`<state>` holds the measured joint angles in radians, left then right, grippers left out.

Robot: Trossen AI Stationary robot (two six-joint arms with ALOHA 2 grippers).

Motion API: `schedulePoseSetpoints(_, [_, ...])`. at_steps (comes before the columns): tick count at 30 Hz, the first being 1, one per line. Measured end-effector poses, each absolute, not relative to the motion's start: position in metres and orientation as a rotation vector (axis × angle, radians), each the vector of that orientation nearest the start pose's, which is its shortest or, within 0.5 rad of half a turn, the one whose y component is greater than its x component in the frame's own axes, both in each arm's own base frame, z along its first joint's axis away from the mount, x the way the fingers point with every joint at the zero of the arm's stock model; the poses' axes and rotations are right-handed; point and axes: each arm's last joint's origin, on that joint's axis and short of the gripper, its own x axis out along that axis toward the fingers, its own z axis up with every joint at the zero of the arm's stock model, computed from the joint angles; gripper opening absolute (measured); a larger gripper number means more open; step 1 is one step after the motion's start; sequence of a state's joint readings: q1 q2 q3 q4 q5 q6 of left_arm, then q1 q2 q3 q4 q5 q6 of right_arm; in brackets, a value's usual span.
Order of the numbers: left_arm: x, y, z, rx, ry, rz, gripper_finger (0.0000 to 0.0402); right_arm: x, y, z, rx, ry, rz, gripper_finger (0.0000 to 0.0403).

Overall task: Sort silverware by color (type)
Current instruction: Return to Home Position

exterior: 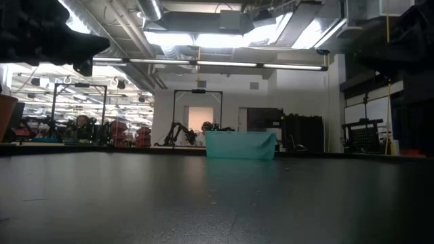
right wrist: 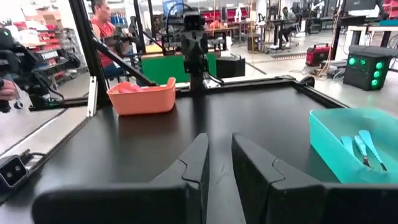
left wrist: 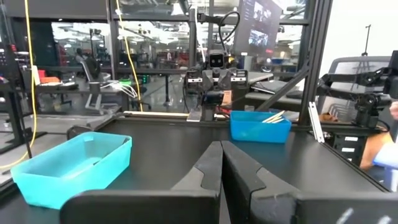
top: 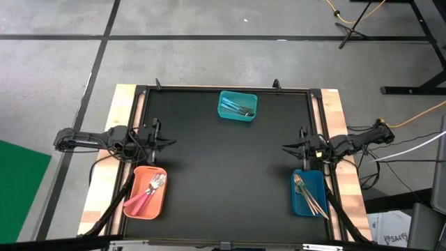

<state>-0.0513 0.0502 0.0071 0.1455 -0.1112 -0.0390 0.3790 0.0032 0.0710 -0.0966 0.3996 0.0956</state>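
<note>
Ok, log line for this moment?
pink forks: orange bin | blue cutlery: teal bin | gold cutlery: blue bin | left pincer, right pincer: table sides

Grey floor crossed by dark seams, with a green mat at the left edge and an orange cable trailing at the right. Overhead, bright ceiling lights among pipes. Far back, a lit doorway near a dark cabinet. Crowded shelves off to one side. Elsewhere a red case on the floor and a person in a red shirt.
</note>
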Motion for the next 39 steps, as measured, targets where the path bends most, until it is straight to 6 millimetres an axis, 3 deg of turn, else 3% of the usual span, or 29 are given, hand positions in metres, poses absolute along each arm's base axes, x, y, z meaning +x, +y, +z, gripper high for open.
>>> schedulePoseSetpoints(14, [0.100, -0.002, 0.177, -0.030, -0.110, 0.060, 0.0000, 0.092, 0.024, 0.176, -0.078, -0.108, -0.031, 0.0062])
schedulePoseSetpoints(21, [0.100, -0.002, 0.177, -0.032, -0.110, 0.060, 0.0000, 0.092, 0.019, 0.180, -0.202, -0.131, -0.125, 0.0062])
schedulePoseSetpoints(27, [0.100, -0.002, 0.177, -0.033, -0.109, 0.060, 0.0000, 0.095, 0.005, 0.178, -0.207, -0.109, -0.203, 0.0062])
schedulePoseSetpoints(39, [0.100, -0.002, 0.177, -0.033, -0.108, 0.061, 0.0000, 0.097, -0.013, 0.168, -0.159, -0.010, -0.145, 0.0062])
